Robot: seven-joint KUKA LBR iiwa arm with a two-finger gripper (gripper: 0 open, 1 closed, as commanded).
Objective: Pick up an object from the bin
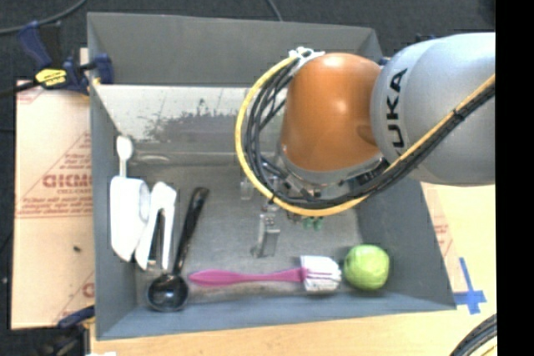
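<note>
Gripper (267, 239) sits mid-bin, fingers look pinched narrow, nothing between them. Nearest thing is the pink brush (250, 277), flat along the front wall: probably light, stiff, slick plastic, so best to grab across the handle's middle

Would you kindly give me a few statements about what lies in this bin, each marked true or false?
1. The green round fruit lies in the lower right corner of the bin, as the camera view shows it. True.
2. The pink brush lies along the bin's upper wall. False: it lies along the lower wall, its white head beside the green round fruit.
3. The black ladle lies next to the white plastic pieces on the view's left side. True.
4. The claw is over the white plastic pieces. False: it hangs over bare floor near the bin's middle, apart from them.
</note>
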